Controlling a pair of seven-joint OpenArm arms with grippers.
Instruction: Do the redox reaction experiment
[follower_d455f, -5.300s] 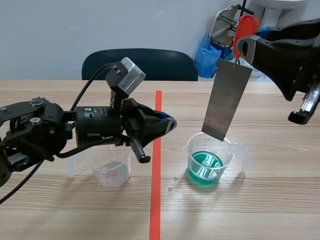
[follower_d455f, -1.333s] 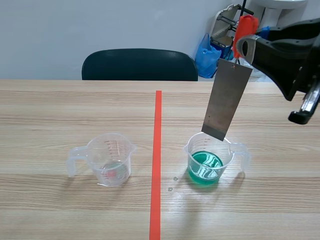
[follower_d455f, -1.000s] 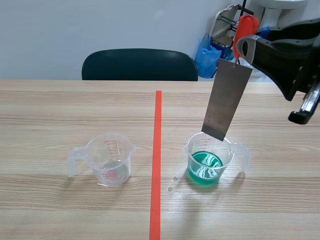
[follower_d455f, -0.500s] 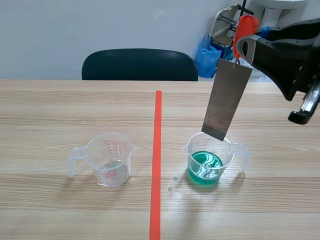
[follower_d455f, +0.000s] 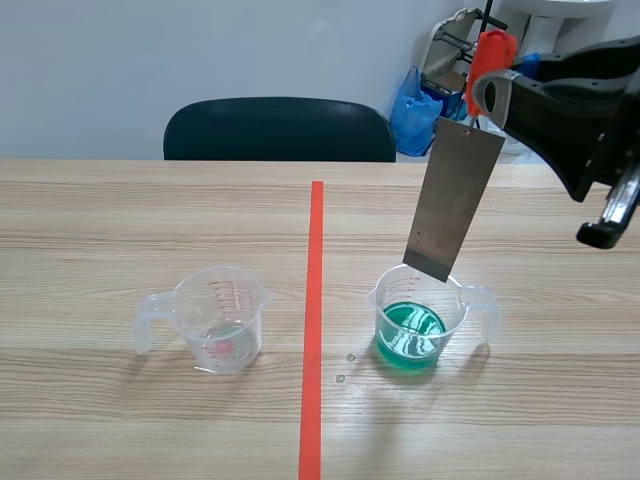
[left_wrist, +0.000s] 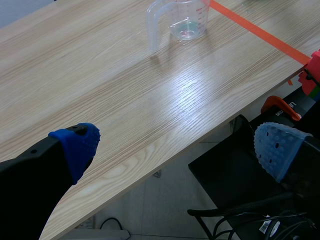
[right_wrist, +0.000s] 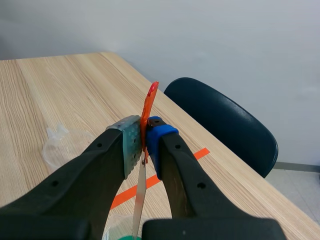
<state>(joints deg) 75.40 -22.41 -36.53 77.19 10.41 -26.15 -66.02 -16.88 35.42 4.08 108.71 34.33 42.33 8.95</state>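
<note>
Two clear plastic measuring cups stand on the table (follower_d455f: 100, 230), one on each side of the orange-red tape line (follower_d455f: 314, 320). Both are moulded, with a handle, a pouring lip and printed graduations.

1. Right end effector (right_wrist: 142, 145): raised above the table. Its grey-green pad (right_wrist: 131, 145) and blue pad (right_wrist: 156, 142) are clamped on the orange-red clip (follower_d455f: 490, 55), a thin plastic piece.
2. Metal strip (follower_d455f: 455, 200): flat, rectangular, dull grey. It hangs below the right end effector from the clip, tilted. Its lower edge sits at rim level of the cup of green liquid (follower_d455f: 420, 325), above the liquid. Contact with the rim cannot be confirmed.
3. Left end effector (left_wrist: 175, 145): fingers spread wide, holding nothing. Its light blue dotted pad hangs past the table's edge. The near-empty cup (left_wrist: 185, 20) stands well ahead of it, with a faint pinkish trace at the bottom.

Surface: pale wood-grain laminate, smooth, with a light sheen. Small droplets lie just beside the cup of green liquid.

Room: plain grey wall, a dark chair (follower_d455f: 280, 128) at the table's far side, and a blue plastic bag (follower_d455f: 415, 105) beyond it.
</note>
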